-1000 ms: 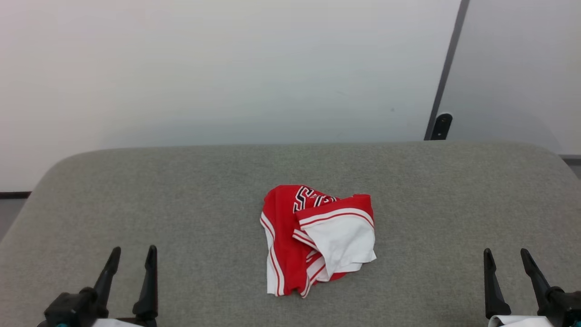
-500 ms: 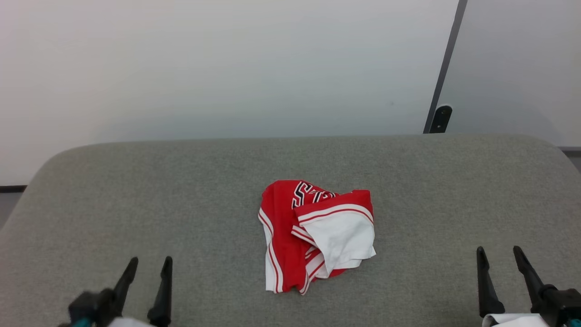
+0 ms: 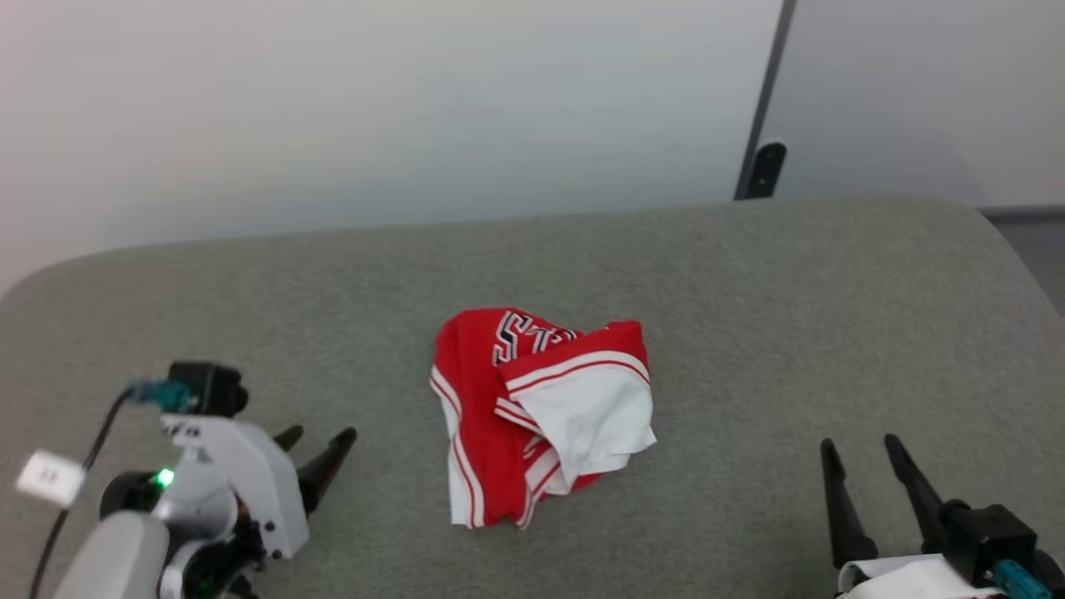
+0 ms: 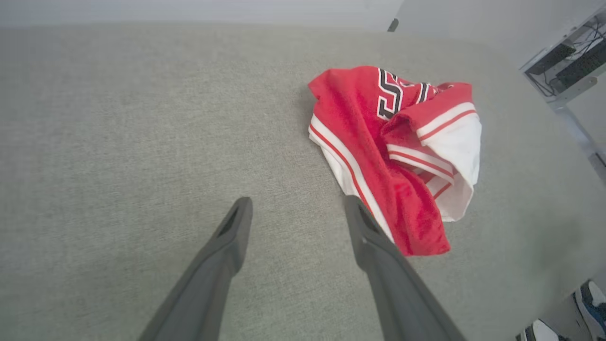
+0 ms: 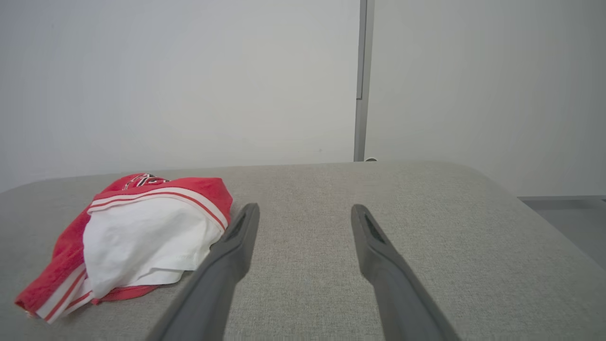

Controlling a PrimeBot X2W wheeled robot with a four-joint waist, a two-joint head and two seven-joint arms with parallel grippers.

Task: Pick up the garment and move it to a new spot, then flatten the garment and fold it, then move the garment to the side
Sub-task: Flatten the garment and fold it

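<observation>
The garment (image 3: 532, 416), a red shirt with a white sleeve and striped trim, lies crumpled in a heap at the middle of the grey padded table (image 3: 749, 316). It shows at the upper right of the left wrist view (image 4: 397, 147) and at the left of the right wrist view (image 5: 137, 237). My left gripper (image 3: 320, 437) hangs open at the lower left, fingers pointing right towards the heap and short of it. Its right fingertip (image 4: 352, 208) is well above the table, to the left of the garment. My right gripper (image 3: 861, 445) stands open at the lower right, empty and apart from the cloth.
A pale wall rises behind the table, with a dark vertical strip (image 3: 761, 100) and a black fitting (image 3: 764, 166) right of centre. Shoes (image 4: 587, 303) show on the floor past the table's edge in the left wrist view.
The head camera has swung, shifting the whole scene left and up. My left arm has come down and turned, its fingers now pointing right towards the garment. The garment lies as before.
</observation>
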